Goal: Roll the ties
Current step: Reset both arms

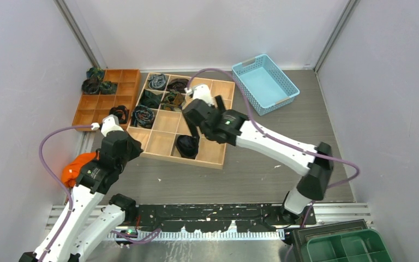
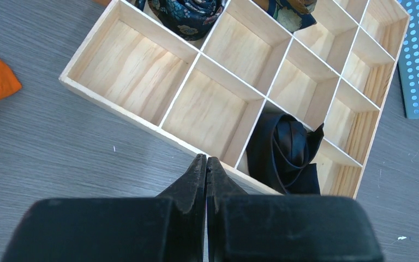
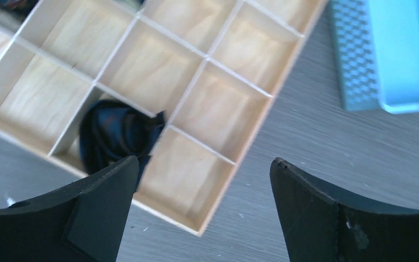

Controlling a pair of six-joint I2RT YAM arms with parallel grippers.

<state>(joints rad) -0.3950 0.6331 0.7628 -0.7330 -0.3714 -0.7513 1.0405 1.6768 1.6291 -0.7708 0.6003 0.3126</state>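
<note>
**Surface seen from above and from both wrists.**

I see the left claw with its fingers pressed together and nothing between them. It hovers over bare surface just outside the near edge of the pale wooden tray, toward the near left corner of the surface.

I read the right claw as spread wide and empty. It hangs above the near right part of the same tray, and the tray's near right corner shows between its fingers.

The tray is divided into a four-by-four grid. A black tie, loosely coiled, lies in the third compartment from the left in the row nearest the arms. One pointed end of it pokes up at the divider on its right side. Neither claw touches it.

Five more coiled ties, dark and patterned, fill compartments toward the tray's far left corner. Further coiled ties sit in the orange-brown tray, which lies just beside the pale one at the far left corner of the surface.

A blue basket stands at the far edge toward the far right corner, near the pale tray but apart from it. An orange object lies at the left edge, partly hidden behind the left arm.
</note>
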